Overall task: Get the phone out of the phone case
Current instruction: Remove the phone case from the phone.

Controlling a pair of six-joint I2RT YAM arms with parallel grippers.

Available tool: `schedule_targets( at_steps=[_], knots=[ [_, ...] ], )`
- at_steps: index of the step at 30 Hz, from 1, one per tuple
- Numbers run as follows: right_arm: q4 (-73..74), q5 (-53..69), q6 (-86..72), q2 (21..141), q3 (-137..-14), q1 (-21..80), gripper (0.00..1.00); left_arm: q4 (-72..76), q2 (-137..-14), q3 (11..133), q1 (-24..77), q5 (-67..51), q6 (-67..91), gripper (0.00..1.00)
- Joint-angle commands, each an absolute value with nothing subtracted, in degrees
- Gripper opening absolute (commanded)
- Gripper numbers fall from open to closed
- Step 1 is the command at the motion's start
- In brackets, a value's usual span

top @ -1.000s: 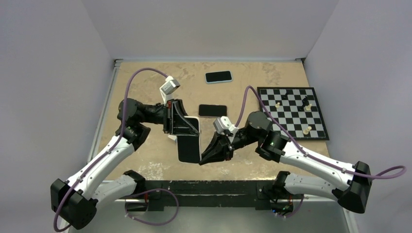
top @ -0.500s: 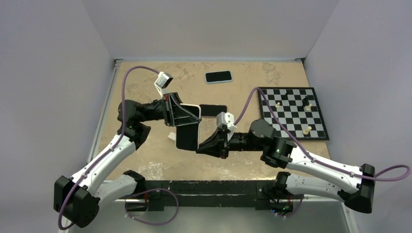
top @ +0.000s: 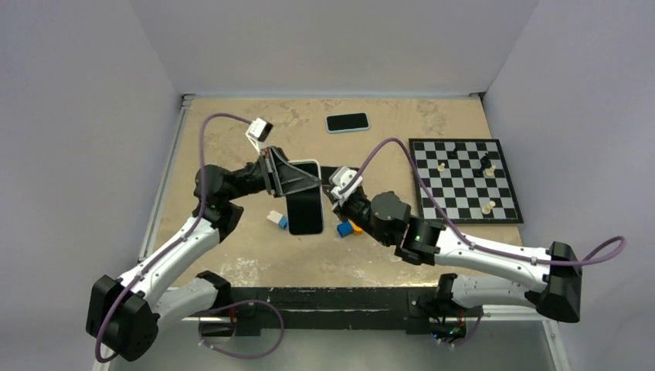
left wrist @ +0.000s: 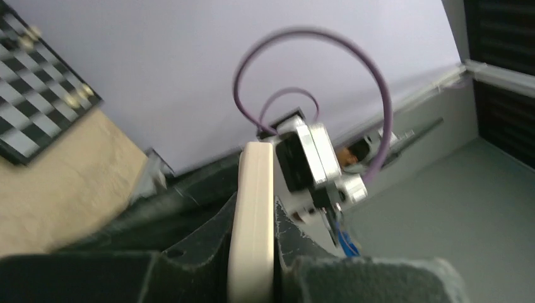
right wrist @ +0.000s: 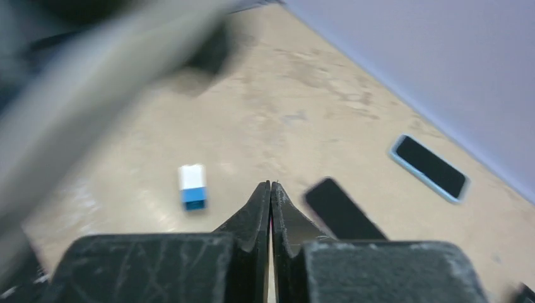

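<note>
My left gripper (top: 284,176) is shut on the top end of a phone in a cream case (top: 305,199) and holds it above the table, black screen facing up. In the left wrist view the cream case edge (left wrist: 252,221) stands clamped between my left gripper's (left wrist: 254,208) fingers. My right gripper (top: 332,193) is shut and empty, close beside the right edge of the held phone. In the right wrist view my right gripper (right wrist: 270,186) shows its tips pressed together, with a blurred grey shape at the upper left.
A bare black phone (right wrist: 340,211) lies on the table just behind the grippers. A blue-cased phone (top: 347,122) lies at the back. A chessboard (top: 463,179) with a few pieces is on the right. A white-and-blue block (top: 276,220), a blue block (top: 344,229) and an orange block (top: 355,227) lie on the table to either side of the held phone.
My left gripper has carried the cased phone back. My right gripper has swung from the phone's lower right up to its right edge.
</note>
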State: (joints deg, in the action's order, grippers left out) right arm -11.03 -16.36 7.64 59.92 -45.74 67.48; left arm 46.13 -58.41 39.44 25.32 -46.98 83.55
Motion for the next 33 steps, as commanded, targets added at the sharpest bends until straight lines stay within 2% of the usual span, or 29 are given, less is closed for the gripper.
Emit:
schedule_targets(
  at_steps=[1, 4, 9, 11, 13, 16, 19, 22, 23, 27, 33],
  knots=[
    [-19.37, -29.47, 11.33, 61.84, -51.68, 65.45, 0.0, 49.87, -57.19, 38.7, 30.35, -52.8, 93.87, 0.0],
    [-8.89, -20.7, 1.03, 60.28, -54.94, 65.39, 0.0, 45.15, -54.98, 37.67, 30.25, -48.96, 88.7, 0.0],
    [-1.12, -13.43, -11.25, 54.12, -52.26, 64.89, 0.31, 18.54, -48.78, 40.58, 30.18, -38.28, 67.69, 0.0],
    [4.94, -11.06, -15.98, 52.58, -52.82, 63.7, 0.33, 15.2, -46.5, 40.78, 30.15, -33.67, 63.9, 0.0],
    [7.58, -1.72, -21.65, 51.07, -52.99, 60.76, 0.34, 13.07, -44.36, 41.22, 30.15, -30.11, 60.96, 0.0],
    [3.97, 14.12, -30.07, 48.22, -50.75, 56.53, 0.34, 11.7, -42.42, 41.31, 30.2, -26.56, 58.8, 0.0],
    [-0.97, 22.02, -35.13, 46.33, -49.05, 55.74, 0.34, 11.29, -41.35, 41.14, 30.23, -24.04, 58.36, 0.0],
    [-7.84, 27.44, -38.62, 46.74, -46.88, 55.64, 0.53, 10.28, -40.11, 40.69, 30.23, -21.16, 58.68, 0.0],
    [-9.93, 28.78, -40.1, 48.14, -45.85, 55.45, 0.54, 10.13, -39.74, 40.43, 30.19, -20.28, 59.12, 0.0],
    [-14.54, 30.7, -43.43, 51.94, -44.56, 55.32, 0.4, 12.69, -38.86, 39.5, 30.22, -18.93, 60.69, 0.0],
    [-12.59, 29.53, -43.54, 53.53, -44.02, 54.06, 0.39, 15.47, -38.67, 38.13, 30.22, -20.66, 63.3, 0.0]
  ],
)
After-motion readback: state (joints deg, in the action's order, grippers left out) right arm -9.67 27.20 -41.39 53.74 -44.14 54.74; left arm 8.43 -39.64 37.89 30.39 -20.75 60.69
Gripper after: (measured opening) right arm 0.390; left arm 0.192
